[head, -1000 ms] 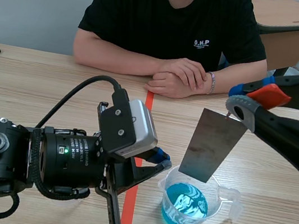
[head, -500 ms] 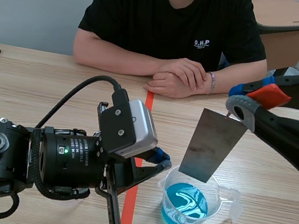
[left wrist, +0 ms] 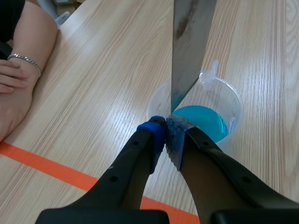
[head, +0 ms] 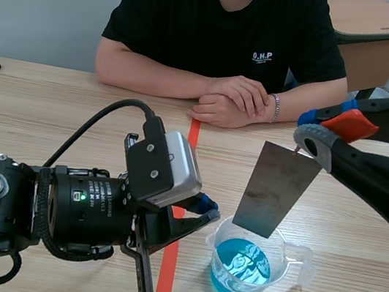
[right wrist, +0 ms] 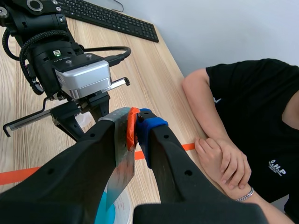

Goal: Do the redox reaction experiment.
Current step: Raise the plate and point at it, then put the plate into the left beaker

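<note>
Right gripper (right wrist: 137, 127) clamps flat grey metal plate (head: 276, 192); left gripper (left wrist: 166, 127) shut and empty near clear beaker (left wrist: 235, 95)

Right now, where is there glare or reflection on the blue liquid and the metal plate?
Scene view: white reflections streak the blue liquid in the beaker; the metal plate looks dull, no glare. Left wrist view: the liquid is evenly blue, without reflections. Right wrist view: the right gripper covers much of the plate.
</note>
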